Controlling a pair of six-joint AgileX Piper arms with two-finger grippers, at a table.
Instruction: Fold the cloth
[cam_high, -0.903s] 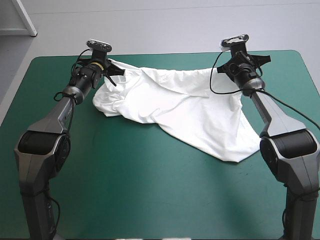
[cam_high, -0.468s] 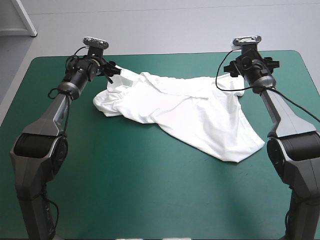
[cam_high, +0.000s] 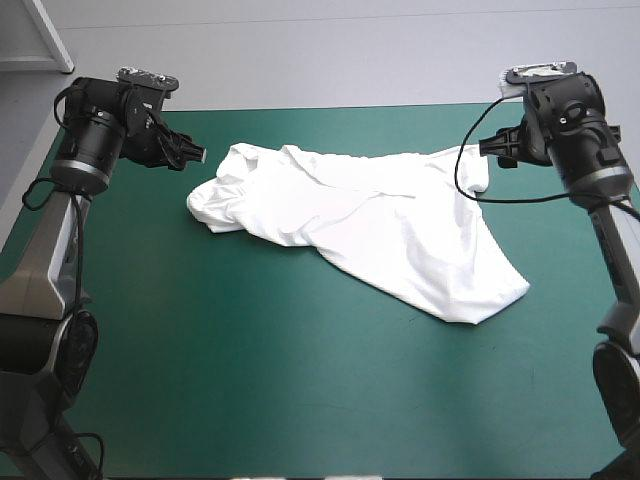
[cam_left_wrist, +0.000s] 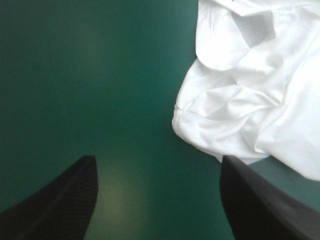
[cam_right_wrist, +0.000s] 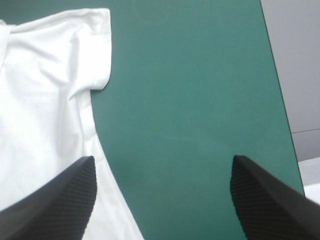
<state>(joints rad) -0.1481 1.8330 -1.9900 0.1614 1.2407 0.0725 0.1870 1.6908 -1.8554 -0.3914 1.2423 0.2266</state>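
Note:
The white T-shirt (cam_high: 360, 215) lies loose and wrinkled across the far half of the teal-green table (cam_high: 250, 380), one part trailing toward the near right. My left gripper (cam_high: 192, 154) hangs raised beyond the shirt's far left corner, clear of the cloth. In the left wrist view this gripper (cam_left_wrist: 157, 162) is open with only the cover between the fingers, and a crumpled part of the T-shirt (cam_left_wrist: 240, 105) lies ahead to one side. My right gripper (cam_high: 497, 148) hovers off the shirt's far right corner. It (cam_right_wrist: 162, 160) is open and empty, a sleeve of the T-shirt (cam_right_wrist: 50, 85) beside it.
The table's right edge (cam_right_wrist: 280, 100) runs close beside the right gripper, grey floor past it. The near half of the cover (cam_high: 300, 400) is bare green. A white frame (cam_high: 40, 40) stands off the far left corner.
Both grippers have opened and let go of the T-shirt's far corners, then drawn back outward and upward. The shirt's far edge has dropped onto the table.

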